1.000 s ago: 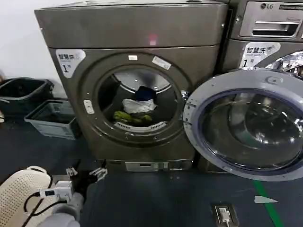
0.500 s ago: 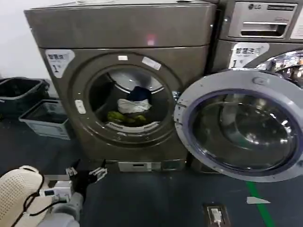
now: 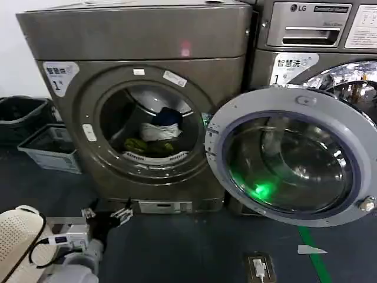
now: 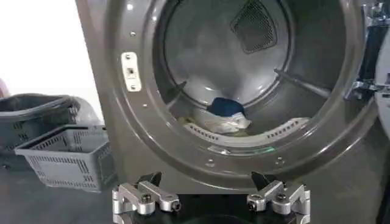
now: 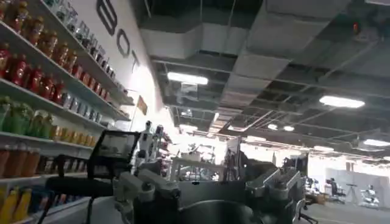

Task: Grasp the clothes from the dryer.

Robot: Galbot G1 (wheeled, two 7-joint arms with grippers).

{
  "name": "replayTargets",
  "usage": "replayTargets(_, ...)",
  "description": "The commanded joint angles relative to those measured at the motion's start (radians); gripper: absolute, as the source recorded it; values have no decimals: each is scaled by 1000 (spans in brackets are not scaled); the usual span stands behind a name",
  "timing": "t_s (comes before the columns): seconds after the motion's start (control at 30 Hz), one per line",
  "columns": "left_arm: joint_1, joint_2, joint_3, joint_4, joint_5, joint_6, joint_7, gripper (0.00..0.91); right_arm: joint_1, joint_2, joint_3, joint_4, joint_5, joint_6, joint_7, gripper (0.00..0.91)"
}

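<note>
The dryer (image 3: 141, 112) stands with its door (image 3: 288, 156) swung fully open to the right. The clothes (image 3: 152, 137) lie in a small heap on the drum floor just behind the porthole lip: a yellow-green piece at the front, a white one on top of it, a dark blue one at the back. The heap's long axis runs roughly from the opening toward the drum's rear, rising at the blue piece.

The left gripper (image 3: 107, 215) hangs low in front of the machine, below the porthole and well apart from the clothes, its fingers spread wide and holding nothing. In its wrist view the left gripper (image 4: 210, 198) points toward the drum. The right gripper (image 5: 207, 195) faces the room ceiling, parked; its fingers are open.

Judged soft, light and limp, the garments should bunch rather than slide. A pinch on the raised white fold at mid-heap looks the best hold.
</note>
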Motion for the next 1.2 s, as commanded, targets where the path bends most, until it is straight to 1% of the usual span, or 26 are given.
replayTargets(0.03,1,0,-1,-3,2,49,2,907,-1,5,3,3,30,22,5,907)
replayTargets(0.17,-1,-3,1,-2,4,49,5,907,-2,2,7,-10,38,36,6,907)
replayTargets(0.53,5,-8,2,4,13,49,17,907,-15,9,22,-12,56,36,9,907)
replayTargets(1.2,9,-11,-4,24,13,49,26,907,-19,22,26,3,57,37,10,907)
